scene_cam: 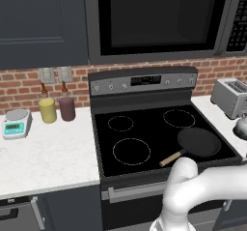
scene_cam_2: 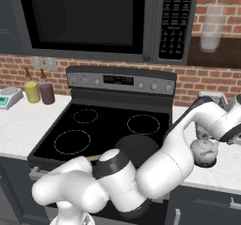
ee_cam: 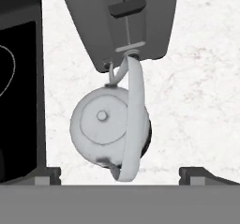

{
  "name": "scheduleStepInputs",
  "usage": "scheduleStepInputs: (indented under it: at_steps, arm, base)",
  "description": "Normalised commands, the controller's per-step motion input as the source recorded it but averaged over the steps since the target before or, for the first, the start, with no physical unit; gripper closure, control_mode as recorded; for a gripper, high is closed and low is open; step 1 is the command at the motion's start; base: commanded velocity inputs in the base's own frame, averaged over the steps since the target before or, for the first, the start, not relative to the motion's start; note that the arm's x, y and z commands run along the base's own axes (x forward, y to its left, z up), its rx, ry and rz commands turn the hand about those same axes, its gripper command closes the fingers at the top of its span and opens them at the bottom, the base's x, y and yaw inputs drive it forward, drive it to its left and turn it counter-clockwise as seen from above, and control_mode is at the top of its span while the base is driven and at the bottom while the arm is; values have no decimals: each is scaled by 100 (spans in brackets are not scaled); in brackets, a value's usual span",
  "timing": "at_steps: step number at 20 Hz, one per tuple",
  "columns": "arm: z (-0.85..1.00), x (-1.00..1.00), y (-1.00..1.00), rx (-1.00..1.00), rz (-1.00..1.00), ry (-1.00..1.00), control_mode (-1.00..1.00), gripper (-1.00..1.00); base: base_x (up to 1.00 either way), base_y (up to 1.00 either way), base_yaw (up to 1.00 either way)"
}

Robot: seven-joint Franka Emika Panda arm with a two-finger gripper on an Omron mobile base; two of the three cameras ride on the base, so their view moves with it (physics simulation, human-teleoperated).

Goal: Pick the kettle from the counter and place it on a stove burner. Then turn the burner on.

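The silvery-grey kettle [ee_cam: 105, 127] stands upright on the white counter [ee_cam: 201, 101] right of the stove, with its thin handle arched over the knobbed lid. My gripper [ee_cam: 120, 177] hangs straight above it, open, one fingertip [ee_cam: 47, 176] on each side and clear of it. In the right base view the arm bends over to the right and the hand sits over the kettle [scene_cam_2: 205, 152]. At the right edge of the left base view a sliver of the kettle [scene_cam: 241, 127] shows. A large white-ringed stove burner [scene_cam: 131, 151] lies bare at the cooktop's front left.
A silver toaster [ee_cam: 122, 21] stands just behind the kettle, close to its handle. A black frying pan [scene_cam: 198, 142] with a wooden handle covers the front right of the cooktop. On the left counter are a scale [scene_cam: 16, 123] and two bottles [scene_cam: 48, 110]. Stove knobs [scene_cam: 110, 86] line the back panel.
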Motion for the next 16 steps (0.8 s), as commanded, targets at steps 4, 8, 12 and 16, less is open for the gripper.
scheduleStepInputs:
  at_steps: [4, 8, 12, 16]
  arm:
    - [-52, 25, 0, 0, 0, 0, -100, -100]
    - [-48, 23, -4, 0, 0, 0, -100, -100]
    - [-33, 22, -19, 0, 0, 0, -100, -100]
    - [-28, 25, -20, 0, 0, 0, -100, -100]
  base:
    - [0, 0, 0]
    - [0, 0, 0]
    - [0, 0, 0]
    - [0, 0, 0]
